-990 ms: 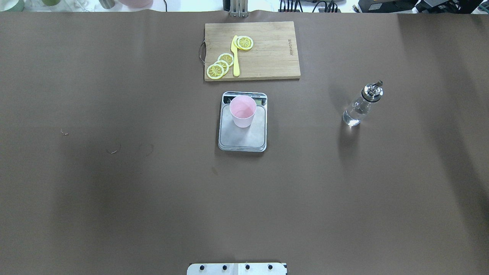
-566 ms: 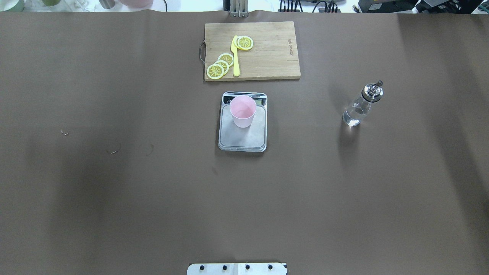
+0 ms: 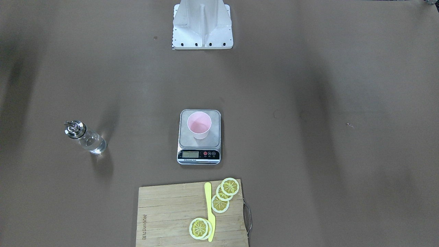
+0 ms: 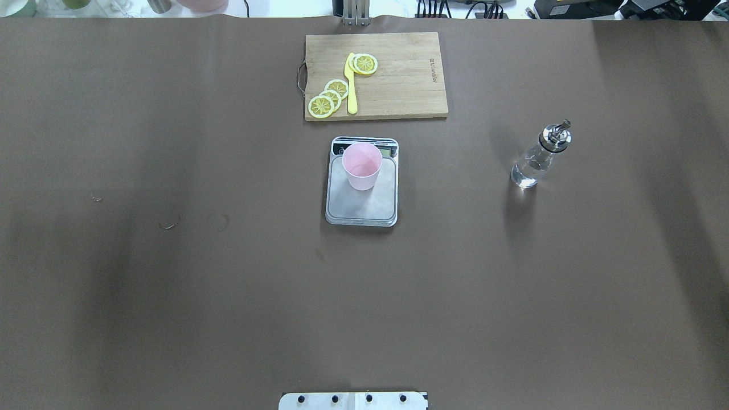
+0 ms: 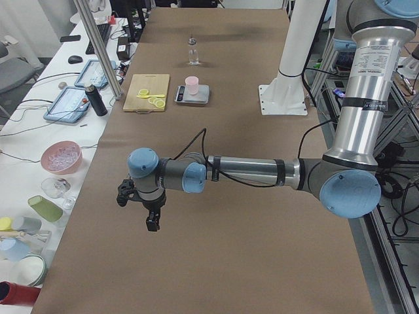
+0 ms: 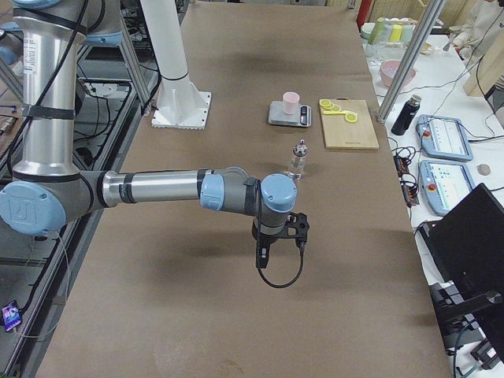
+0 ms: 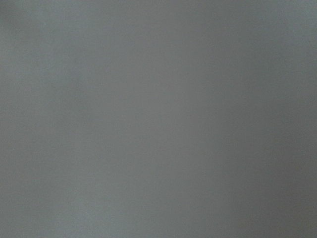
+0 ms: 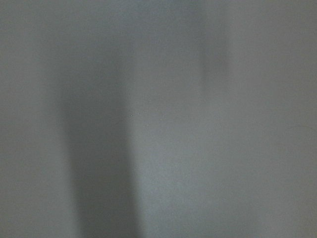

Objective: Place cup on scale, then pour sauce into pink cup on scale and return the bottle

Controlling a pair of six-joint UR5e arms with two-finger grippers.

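Left gripper [image 5: 137, 210]: over bare table [image 4: 171, 313], well apart from cup; jaws, cannot tell.
Right gripper [image 6: 282, 246]: over table, apart from bottle; jaws, cannot tell.
Cup [image 4: 361, 165]: upright on scale [image 4: 361, 208], toward display end.
Bottle [image 4: 535, 159]: upright, robot's right, well apart from scale; clear sauce [image 4: 525, 174] inside.
Cutting board [image 4: 398, 85]: beyond scale, lemon slices [image 4: 328, 97], yellow knife [image 4: 351, 85].
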